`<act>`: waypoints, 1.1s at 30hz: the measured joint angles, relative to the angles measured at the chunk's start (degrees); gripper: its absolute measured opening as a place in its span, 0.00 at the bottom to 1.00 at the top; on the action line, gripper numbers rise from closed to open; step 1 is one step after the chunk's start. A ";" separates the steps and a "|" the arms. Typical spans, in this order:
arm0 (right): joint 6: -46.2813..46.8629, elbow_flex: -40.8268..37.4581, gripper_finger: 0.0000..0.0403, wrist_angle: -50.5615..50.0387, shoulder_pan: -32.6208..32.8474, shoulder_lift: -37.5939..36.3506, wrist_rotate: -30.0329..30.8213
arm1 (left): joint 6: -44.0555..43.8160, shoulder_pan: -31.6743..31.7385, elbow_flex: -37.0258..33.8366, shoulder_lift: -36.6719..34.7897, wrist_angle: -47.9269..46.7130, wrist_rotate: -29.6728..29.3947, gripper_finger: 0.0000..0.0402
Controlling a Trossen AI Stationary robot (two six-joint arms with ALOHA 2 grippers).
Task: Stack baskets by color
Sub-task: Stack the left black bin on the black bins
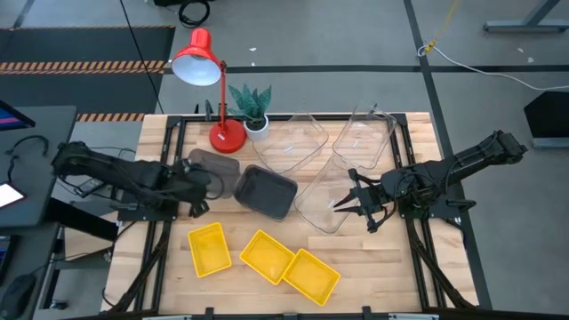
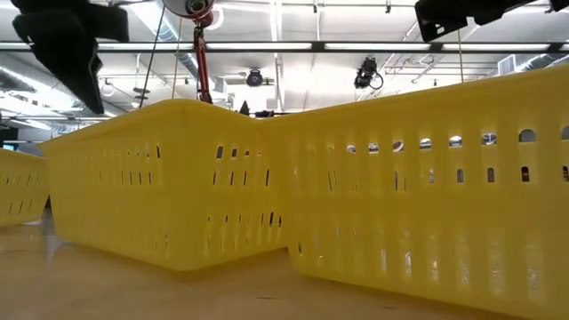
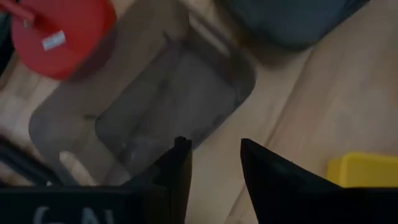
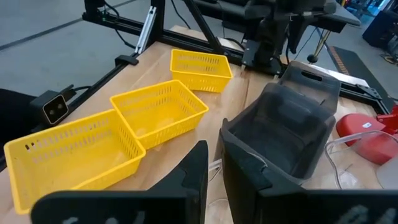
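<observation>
My left gripper (image 1: 203,197) (image 3: 211,158) stands open, pointing down just above the near rim of a grey basket (image 1: 213,164) (image 3: 168,99) that rests on the table beside the lamp base. A darker grey basket (image 1: 265,191) (image 4: 286,130) sits to its right. My right gripper (image 1: 348,203) (image 4: 214,165) is nearly shut above a clear basket (image 1: 322,203) at mid table. Two more clear baskets (image 1: 293,142) (image 1: 364,138) stand behind it. Three yellow baskets (image 1: 209,247) (image 1: 267,256) (image 1: 311,276) lie along the near edge. My right gripper hovers well above the clear basket, coming nearly level from the table's right side. The basket's bottom rests on the table.
A red lamp (image 1: 197,58) with its round base (image 1: 227,138) (image 3: 59,31) and a small potted plant (image 1: 252,105) stand at the far left of the table. Black frame rails (image 1: 173,142) run along both table sides. In the low view the yellow baskets (image 2: 356,187) fill the picture.
</observation>
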 joint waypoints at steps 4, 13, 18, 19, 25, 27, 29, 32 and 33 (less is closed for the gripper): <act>0.01 0.00 0.13 0.05 0.00 -0.02 0.00 | 4.72 3.79 1.76 5.30 -2.21 4.80 0.40; 1.32 -0.78 0.13 0.07 0.00 0.02 0.00 | 17.94 7.64 2.26 16.46 -2.88 7.08 0.38; 1.45 -0.96 0.13 0.07 0.00 0.02 0.00 | 20.14 7.62 2.26 21.22 -2.42 5.23 0.40; 1.44 -0.96 0.13 0.08 0.00 0.02 0.00 | 20.71 7.62 2.26 21.76 -1.82 5.23 0.41; 1.42 -0.96 0.13 0.09 0.00 0.02 0.00 | 25.57 7.44 2.26 22.66 4.06 6.60 0.43; 1.42 -0.98 0.13 0.09 0.00 0.02 0.00 | 27.30 7.49 2.26 22.67 5.86 6.62 0.43; 1.40 -0.98 0.13 0.07 0.00 0.02 0.00 | 29.41 7.51 2.26 22.67 7.35 6.63 0.43; 1.40 -0.98 0.13 0.07 0.00 0.02 0.00 | 32.00 7.64 2.26 22.67 10.74 6.62 0.43; 1.47 -0.98 0.13 0.05 0.00 0.02 0.00 | 32.84 7.83 2.26 22.67 11.80 6.65 0.43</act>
